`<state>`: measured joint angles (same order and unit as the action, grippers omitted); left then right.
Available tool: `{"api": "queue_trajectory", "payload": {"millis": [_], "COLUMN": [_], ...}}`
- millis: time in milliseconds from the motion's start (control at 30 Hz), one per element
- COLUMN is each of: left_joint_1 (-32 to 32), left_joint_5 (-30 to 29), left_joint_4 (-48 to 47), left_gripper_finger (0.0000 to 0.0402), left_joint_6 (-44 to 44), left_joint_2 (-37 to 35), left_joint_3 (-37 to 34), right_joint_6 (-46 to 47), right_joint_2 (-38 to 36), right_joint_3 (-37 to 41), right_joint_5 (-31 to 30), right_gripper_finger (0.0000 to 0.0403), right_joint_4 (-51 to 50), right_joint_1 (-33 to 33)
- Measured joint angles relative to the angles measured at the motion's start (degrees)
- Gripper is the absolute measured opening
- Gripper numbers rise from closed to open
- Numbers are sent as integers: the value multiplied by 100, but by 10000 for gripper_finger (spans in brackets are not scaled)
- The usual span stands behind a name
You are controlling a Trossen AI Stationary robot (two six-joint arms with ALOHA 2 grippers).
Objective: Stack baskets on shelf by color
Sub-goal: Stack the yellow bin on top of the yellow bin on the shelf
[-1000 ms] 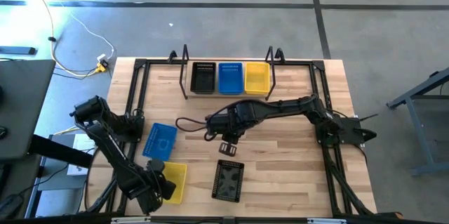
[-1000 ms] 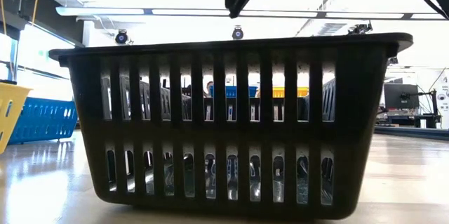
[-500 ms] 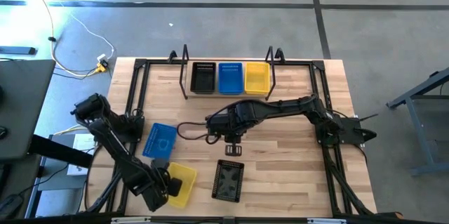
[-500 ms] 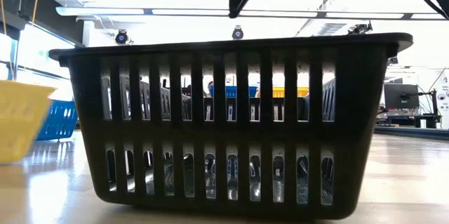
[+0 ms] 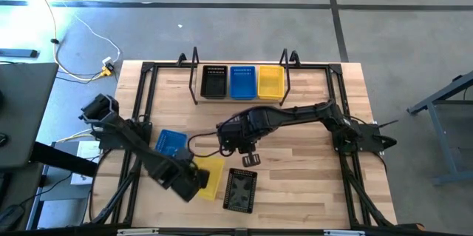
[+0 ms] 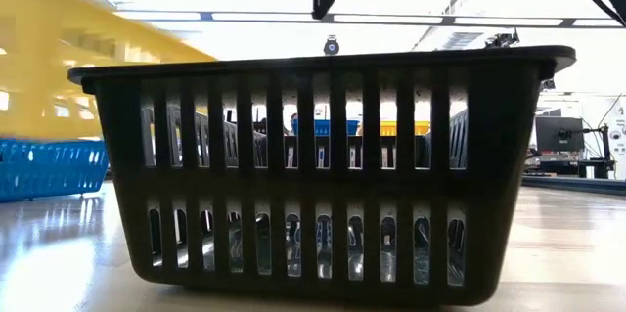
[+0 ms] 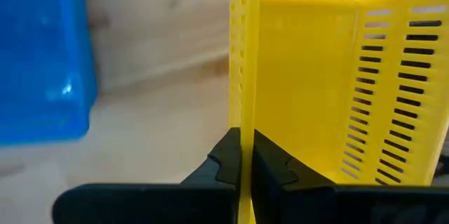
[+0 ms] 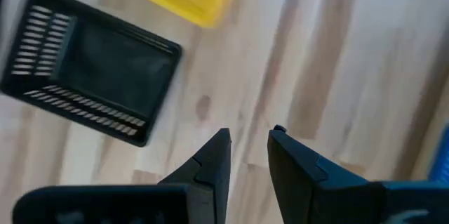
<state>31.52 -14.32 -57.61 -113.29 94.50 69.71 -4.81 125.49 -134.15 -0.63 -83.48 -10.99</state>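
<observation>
Surface (image 5: 295, 177) carries the shelf (image 5: 240, 97) at its far edge, holding black, blue and yellow baskets side by side. Loose black basket (image 5: 240, 190) sits near the front, loose blue basket (image 5: 169, 144) to its left. Left tool (image 7: 245, 159) pinches the wall of a yellow basket (image 5: 210, 177), beside the black one. Right tool (image 8: 247, 147) hovers above bare table beyond the black basket, fingers slightly spread.

On the shelf (image 5: 240, 101) a black basket (image 5: 214, 81), a blue basket (image 5: 242, 82) and a yellow basket (image 5: 270, 81) sit side by side. Nearer than the shelf, a loose black basket (image 5: 240, 190) rests upright, a raised yellow one (image 5: 211, 176) is held to its left, and a blue one (image 5: 169, 143) lies beyond.
</observation>
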Motion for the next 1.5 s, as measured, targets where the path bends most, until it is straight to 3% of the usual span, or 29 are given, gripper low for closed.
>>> {"api": "queue_trajectory", "payload": {"millis": [133, 333, 600, 1000, 1200, 1500], "left_joint_1": [-567, -1324, -2053, -3297, -3676, -3797], "left_joint_5": [-26, -172, -364, -461, -421, 16], "left_joint_4": [-129, -160, -155, 141, 722, 1640], "left_gripper_finger": [2, 1, 1, 1, 1, 1], "left_joint_6": [699, 1776, 3026, 4139, 4577, 5024], "left_joint_2": [-24, -183, -682, -1330, -1392, -1394], "left_joint_3": [38, 33, 57, 56, 53, 57], "right_joint_6": [-164, -166, 322, 147, -43, 625], "right_joint_2": [0, 0, -152, -348, -348, -348], "right_joint_3": [0, 0, -2, -9, -4, -4], "right_joint_5": [392, 497, -189, -198, -243, -888], "right_gripper_finger": [83, 83, 83, 83, 83, 83], "right_joint_4": [57, 1, -39, 1031, 1560, 1182], "right_joint_1": [-60, -194, -205, -199, -194, -67]}}
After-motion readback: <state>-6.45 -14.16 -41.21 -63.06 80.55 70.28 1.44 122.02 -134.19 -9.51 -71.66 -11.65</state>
